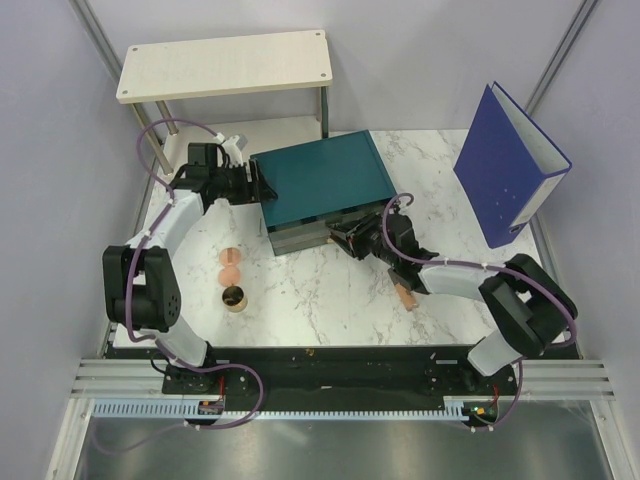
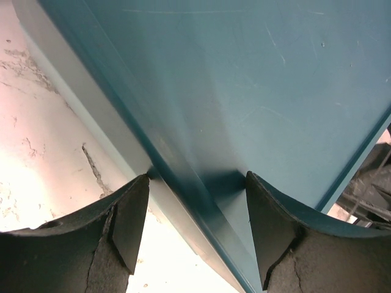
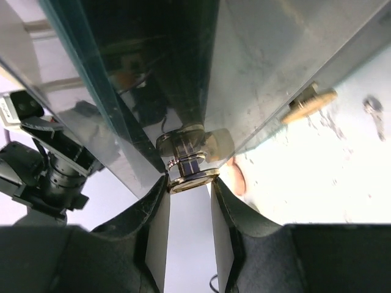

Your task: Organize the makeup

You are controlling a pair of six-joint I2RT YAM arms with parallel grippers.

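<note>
Two pincers work at the teal drawer box (image 1: 320,180), and none of the makeup sits in either of them. The right pincer (image 1: 338,238) is at the box's front face. In the right wrist view it (image 3: 189,190) is clenched on a gold handle (image 3: 189,178), which sits right at the tips of its pale-padded fingers (image 3: 160,232). The left pincer (image 1: 256,187) is at the box's left side. In the left wrist view it (image 2: 197,182) is spread wide, its fingers (image 2: 129,223) straddling an edge of the box (image 2: 244,91); I cannot tell whether the tips press on it.

The makeup lies on the desk (image 1: 330,290). Two peach-pink discs (image 1: 230,266) sit touching each other, well to the left of the right pincer and nearer the arm bases, and well apart from the left pincer on its base side. A gold-rimmed dark pot (image 1: 235,298) stands just beside the discs, still farther from both pincers. A tan stick (image 1: 405,297) lies on the base side of the right pincer, a little to its right, partly under that arm's forearm.
</note>
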